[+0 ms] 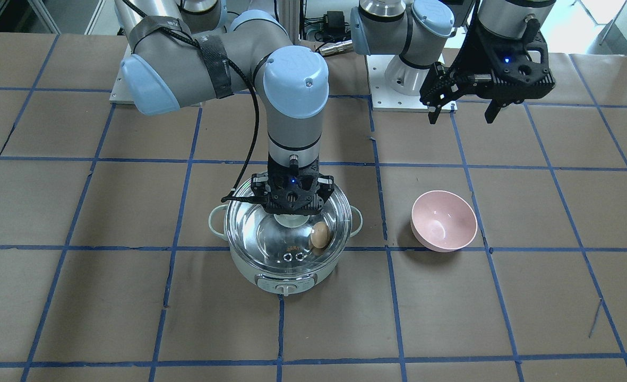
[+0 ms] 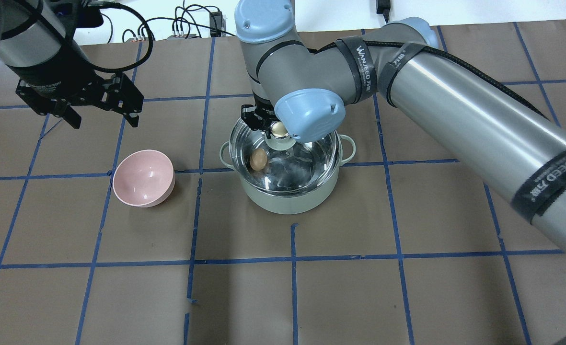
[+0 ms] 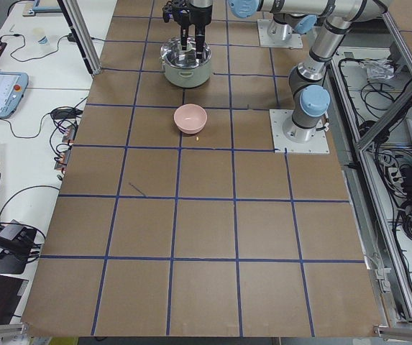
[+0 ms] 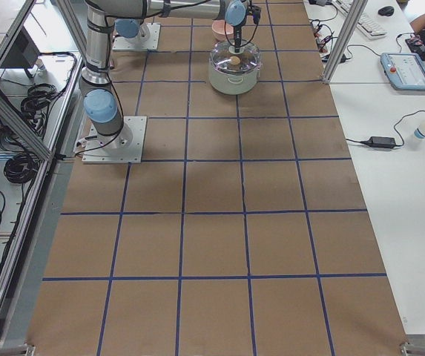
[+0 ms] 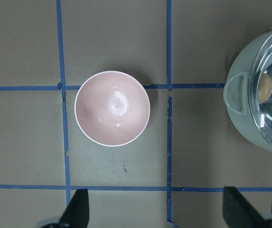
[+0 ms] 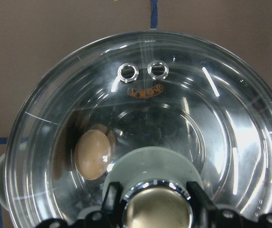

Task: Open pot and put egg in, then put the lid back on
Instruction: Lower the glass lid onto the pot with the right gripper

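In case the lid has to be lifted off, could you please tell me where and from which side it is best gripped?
By the round knob at the centre of the lid, from straight above. It stands up from a wide, smooth glass dome with no other narrow part to pinch, and the lid lies level on the pot.

In the overhead view the pot (image 2: 290,199) is closed by the lid (image 2: 306,163), which the right gripper (image 2: 278,130) grips from above, and the right arm (image 2: 455,105) slants across the upper right of the frame, barring that side. The pink bowl (image 2: 144,177) sits left of the pot with a strip of bare table (image 2: 359,287) between them, while the left gripper (image 2: 105,120), jaws spread wide, hangs in the upper left, apart from the bowl. The frame's lower half is open brown paper.
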Controlling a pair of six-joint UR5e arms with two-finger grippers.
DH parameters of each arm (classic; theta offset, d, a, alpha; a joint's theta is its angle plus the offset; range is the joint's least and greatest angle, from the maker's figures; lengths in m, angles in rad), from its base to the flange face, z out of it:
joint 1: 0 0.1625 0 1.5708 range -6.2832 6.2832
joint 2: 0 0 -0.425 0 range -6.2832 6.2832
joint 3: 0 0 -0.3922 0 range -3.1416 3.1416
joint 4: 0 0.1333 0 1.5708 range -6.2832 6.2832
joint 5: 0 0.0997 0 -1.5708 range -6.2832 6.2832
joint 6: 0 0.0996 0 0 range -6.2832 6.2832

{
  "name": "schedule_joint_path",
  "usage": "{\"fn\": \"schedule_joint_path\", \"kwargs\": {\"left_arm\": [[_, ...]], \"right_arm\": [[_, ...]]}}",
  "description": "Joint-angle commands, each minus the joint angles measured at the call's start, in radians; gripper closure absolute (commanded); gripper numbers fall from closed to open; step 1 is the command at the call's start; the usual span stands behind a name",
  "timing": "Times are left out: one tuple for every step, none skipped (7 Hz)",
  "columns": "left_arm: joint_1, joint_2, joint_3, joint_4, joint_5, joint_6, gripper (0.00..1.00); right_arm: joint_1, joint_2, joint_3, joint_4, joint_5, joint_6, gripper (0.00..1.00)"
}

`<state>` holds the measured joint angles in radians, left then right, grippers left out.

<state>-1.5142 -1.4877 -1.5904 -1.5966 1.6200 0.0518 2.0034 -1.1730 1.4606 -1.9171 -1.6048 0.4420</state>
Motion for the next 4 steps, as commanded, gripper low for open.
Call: {"fn": "schedule_joint_path", "kwargs": {"left_arm": [[0.002,0.001,0.0,0.0,-0.003,-0.001,0.0],[0.002,0.001,0.0,0.0,-0.003,-0.001,0.0],[0.002,0.001,0.0,0.0,-0.003,-0.001,0.0],[0.002,0.001,0.0,0.0,-0.005,-0.001,0.0]], "right_arm": [[-0.001,-0.023,0.038,-0.008,-0.003,-0.019,0.98],[-0.003,-0.034,0.046,-0.01,-0.003,-0.025,0.98],[-0.006,-0.034,0.05,-0.01,-0.001,-0.031,0.98],[-0.006,-0.034,0.05,-0.011,-0.001,-0.031,0.98]]}}
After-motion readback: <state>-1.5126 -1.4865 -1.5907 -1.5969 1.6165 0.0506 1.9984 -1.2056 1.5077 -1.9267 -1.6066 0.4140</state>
